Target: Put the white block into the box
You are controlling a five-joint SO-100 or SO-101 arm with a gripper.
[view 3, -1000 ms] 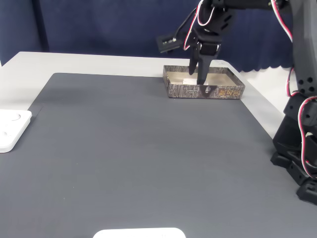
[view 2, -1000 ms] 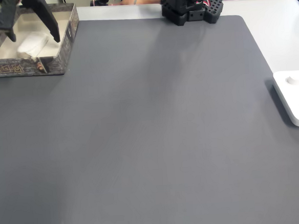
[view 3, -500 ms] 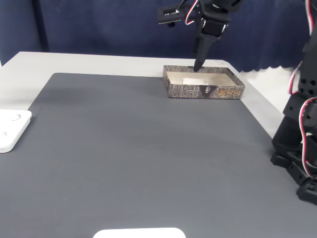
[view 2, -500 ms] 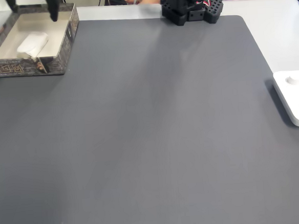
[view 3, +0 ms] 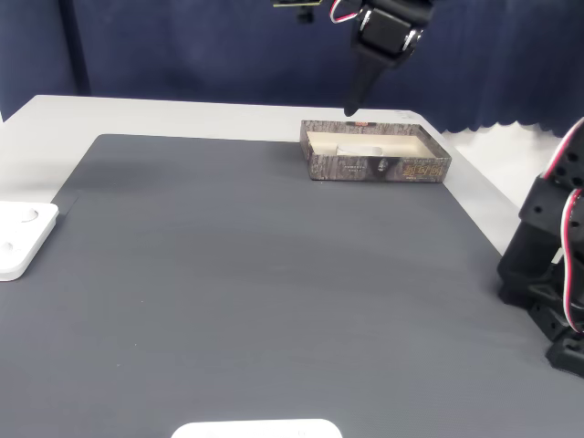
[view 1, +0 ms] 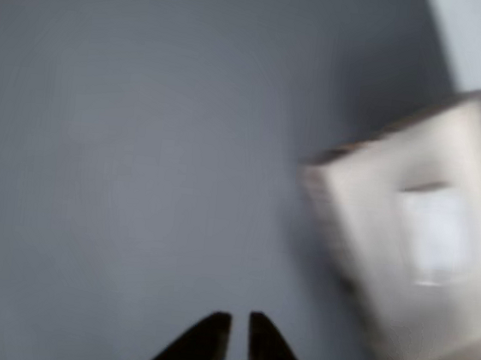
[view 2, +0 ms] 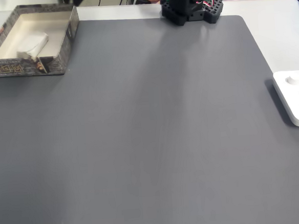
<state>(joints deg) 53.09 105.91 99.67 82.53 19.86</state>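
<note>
The white block (view 2: 32,45) lies inside the box (view 2: 27,67) at the mat's far left corner in a fixed view. In another fixed view the block (view 3: 354,146) shows as a pale shape in the box (view 3: 379,169), and my gripper (view 3: 350,109) hangs in the air above the box's back edge. Its fingers look shut and hold nothing. The blurred other view has the gripper (view 1: 236,333) at the bottom edge, its dark tips nearly together over bare mat. There the box (view 1: 365,219) with the block (view 1: 433,235) sits to the right.
A flat white device (view 2: 295,97) rests at the mat's right edge in a fixed view and at the left (view 3: 18,239) in another. The arm's black base (view 2: 191,7) stands at the mat's far edge. A white object (view 3: 255,429) pokes in at the near edge.
The gripper has let go of the block in the box, risen out of it and drawn back. Its fingers have come together. The block stays in the box.
</note>
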